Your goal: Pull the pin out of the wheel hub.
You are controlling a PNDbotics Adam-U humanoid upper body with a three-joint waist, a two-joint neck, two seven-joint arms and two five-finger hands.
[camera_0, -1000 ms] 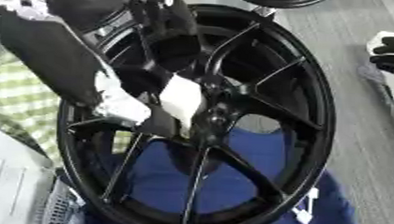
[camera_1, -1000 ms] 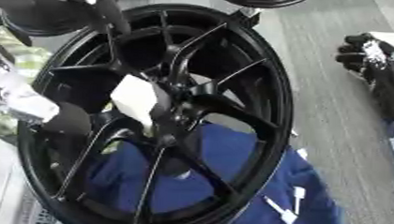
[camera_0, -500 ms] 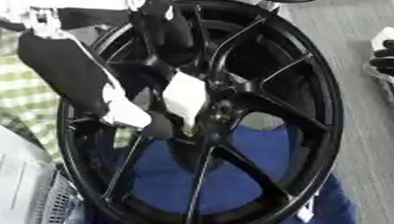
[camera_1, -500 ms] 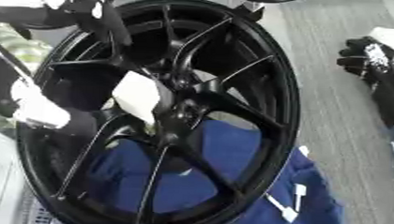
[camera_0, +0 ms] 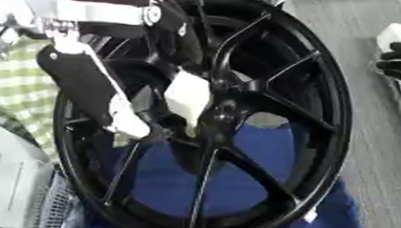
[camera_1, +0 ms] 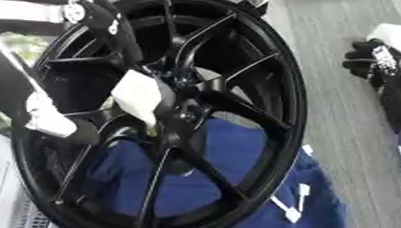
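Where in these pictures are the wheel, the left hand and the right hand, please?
wheel (camera_1: 285, 80): right eye view, on its rim.
left hand (camera_0: 187, 99): left eye view, white cover.
right hand (camera_1: 369, 57): right eye view, curled black fingers.

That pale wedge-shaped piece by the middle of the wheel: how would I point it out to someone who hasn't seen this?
Find the big black spoked wheel standing on edge over blue cloth. Follow its spokes inward to the hub; the off-white piece sits just left of it, tapering downward. It is the pale shape nearest the wheel's black centre.
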